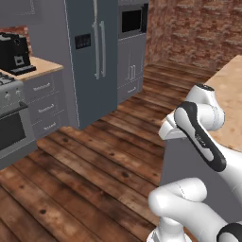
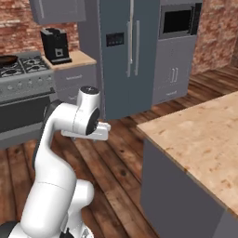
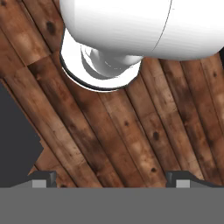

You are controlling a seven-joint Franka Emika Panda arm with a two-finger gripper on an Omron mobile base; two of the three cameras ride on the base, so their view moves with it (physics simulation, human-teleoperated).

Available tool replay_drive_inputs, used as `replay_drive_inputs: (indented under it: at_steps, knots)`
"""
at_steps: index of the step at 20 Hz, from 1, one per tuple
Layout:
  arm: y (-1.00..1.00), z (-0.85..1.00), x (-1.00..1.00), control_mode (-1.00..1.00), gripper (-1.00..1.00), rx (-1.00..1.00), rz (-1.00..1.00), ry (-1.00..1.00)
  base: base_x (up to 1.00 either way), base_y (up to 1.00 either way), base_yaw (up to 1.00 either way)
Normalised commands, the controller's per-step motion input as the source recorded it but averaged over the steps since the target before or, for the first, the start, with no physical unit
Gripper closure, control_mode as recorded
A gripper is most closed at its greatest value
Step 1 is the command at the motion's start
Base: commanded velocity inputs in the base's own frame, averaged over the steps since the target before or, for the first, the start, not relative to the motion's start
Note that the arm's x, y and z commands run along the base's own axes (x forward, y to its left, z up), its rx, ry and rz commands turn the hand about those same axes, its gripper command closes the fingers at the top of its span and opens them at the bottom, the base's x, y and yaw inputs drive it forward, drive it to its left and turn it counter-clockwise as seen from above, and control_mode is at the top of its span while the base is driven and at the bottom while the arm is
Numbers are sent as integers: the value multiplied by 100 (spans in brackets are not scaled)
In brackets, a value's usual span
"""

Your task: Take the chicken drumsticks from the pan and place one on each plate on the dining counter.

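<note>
Transiting with open jaws, pan far off at upper left

Gripper [image 3: 112,177] tucked low over the floor [image 3: 131,131], looking straight down at bare planks; fingertips sit at the far left and far right of the hand view's bottom edge, so jaws are wide open and holding nothing

Pan [image 2: 7,59] shows as a dark sliver at the left edge of the right base view, upper left, on the stove [image 2: 28,76]. Can't make out drumsticks or the handle's direction at this size

Key relation: pan lies up and left of the arm [image 2: 69,121] in the right base view, well apart, with open floor between. Gripper points at the floor, not at the stove, so my read is the base has to close in before any reach makes sense

Dining counter [image 2: 204,135] is at right of frame, near the arm. No plates on the part in view

Judgement: fetch step not yet started, nothing picked
</note>
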Motion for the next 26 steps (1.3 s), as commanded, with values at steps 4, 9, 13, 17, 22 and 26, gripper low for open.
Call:
replay_drive_inputs:
  at_steps: [4,9,13,17,22,26]
  knots:
    - [0,0,0,100,-100,0,0,0,60,100,0]
    - [0,0,0,100,-100,0,0,0,61,100,1]
    - [0,0,0,100,-100,0,0,0,61,100,5]
    - [0,0,0,100,-100,0,0,0,69,100,10]
    - [0,0,0,100,-100,0,0,0,72,100,20]
    - [0,0,0,100,-100,0,0,0,73,100,25]
